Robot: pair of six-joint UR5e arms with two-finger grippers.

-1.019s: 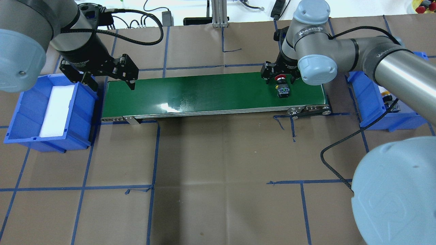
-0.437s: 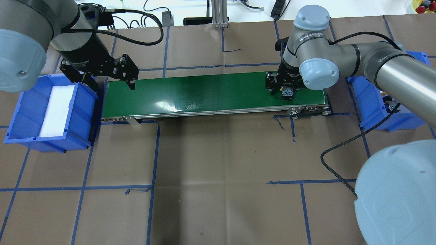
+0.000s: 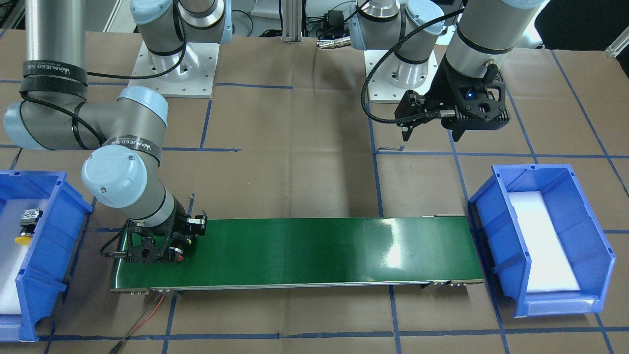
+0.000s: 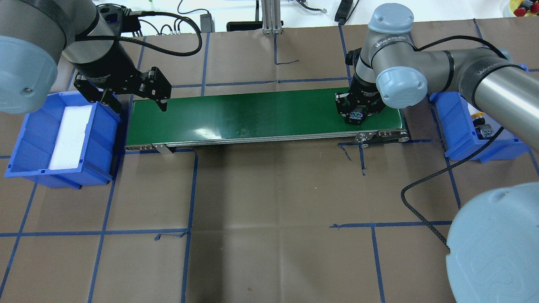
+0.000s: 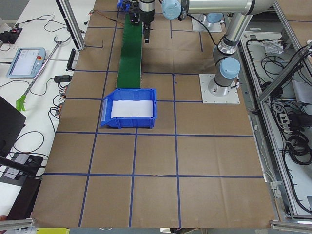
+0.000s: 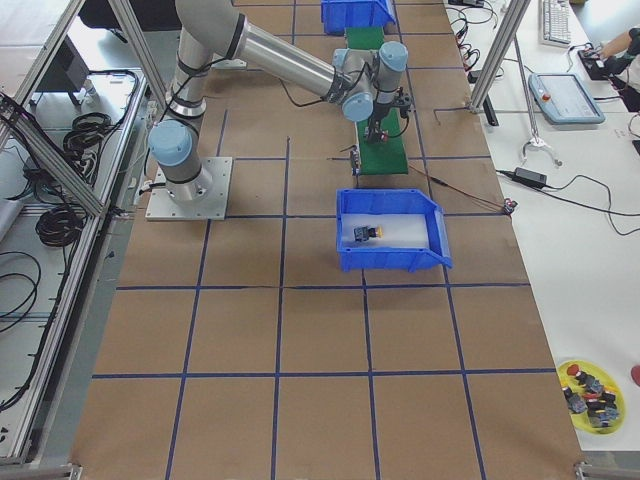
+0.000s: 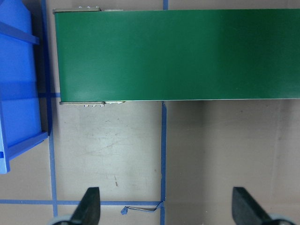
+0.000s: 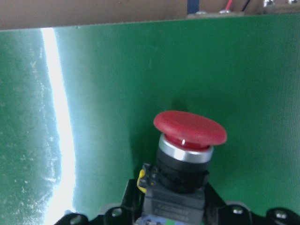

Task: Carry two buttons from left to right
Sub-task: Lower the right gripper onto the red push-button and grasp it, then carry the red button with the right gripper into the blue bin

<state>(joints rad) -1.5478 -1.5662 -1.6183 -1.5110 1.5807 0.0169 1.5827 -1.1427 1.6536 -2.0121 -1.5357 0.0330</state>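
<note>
Jaws of right gripper (image 4: 357, 113) straddle red button (image 8: 190, 129) on belt (image 4: 252, 113); clamped on it. Jaws of left gripper (image 7: 166, 201) apart, empty. Beyond them, yellow button (image 3: 25, 231) in bin (image 3: 42, 275). Risk: off-centre bite, button twists free.

The worktop (image 4: 269, 189) is covered in brown paper taped into a blue grid. Along one long edge of it stands a white side table (image 6: 590, 230) with loose cables and a pendant (image 5: 27, 62) (teal screen). Aluminium posts (image 6: 497, 55) rise at that edge. Cable bundles (image 5: 292, 139) lie beyond the opposite edge.
</note>
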